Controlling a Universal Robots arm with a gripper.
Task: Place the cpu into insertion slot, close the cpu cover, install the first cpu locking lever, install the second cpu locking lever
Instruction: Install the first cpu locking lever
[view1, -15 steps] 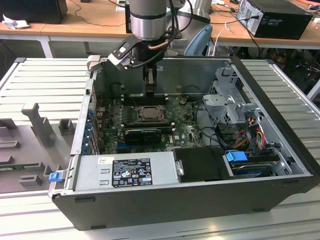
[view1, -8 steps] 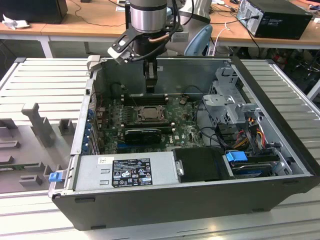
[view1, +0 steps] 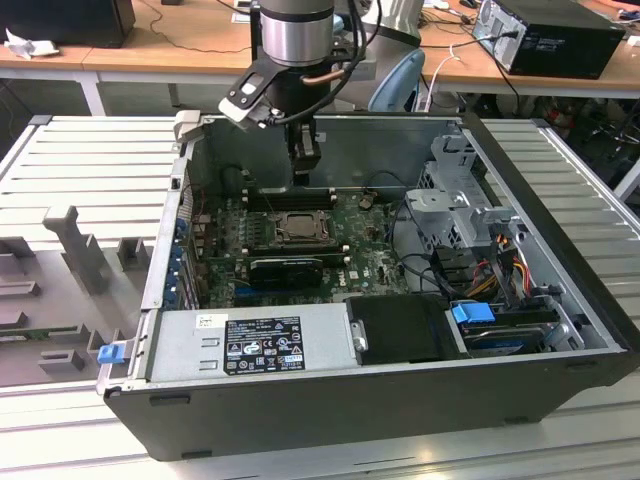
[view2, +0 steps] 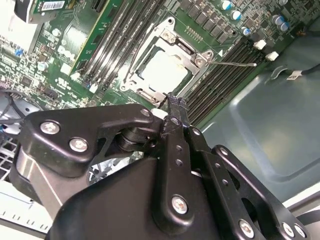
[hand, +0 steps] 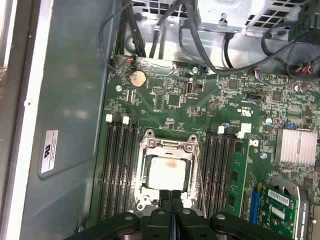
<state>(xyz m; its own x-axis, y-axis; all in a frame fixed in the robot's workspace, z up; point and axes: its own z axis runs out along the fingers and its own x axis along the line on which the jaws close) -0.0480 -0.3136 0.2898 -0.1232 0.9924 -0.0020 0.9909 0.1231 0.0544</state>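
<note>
The pale square cpu (hand: 167, 172) lies flat in the middle of the frame. The silvery cpu cover (hand: 167, 146) lies around it like a picture frame. The black gripper (hand: 170, 194) pokes in at the frame's edge, its two fingers pressed together, tips right by the cover. Long black slots (hand: 120, 165) run along both sides of it, on the green board (hand: 175, 112).

1. Even, bright room light in the exterior view; the computer case (view1: 400, 400) interior sits in mild shadow.
2. In both wrist views the cpu (hand: 167, 172) face glares near-white.
3. Soft sheen on the grey case wall (view2: 270, 120).
</note>
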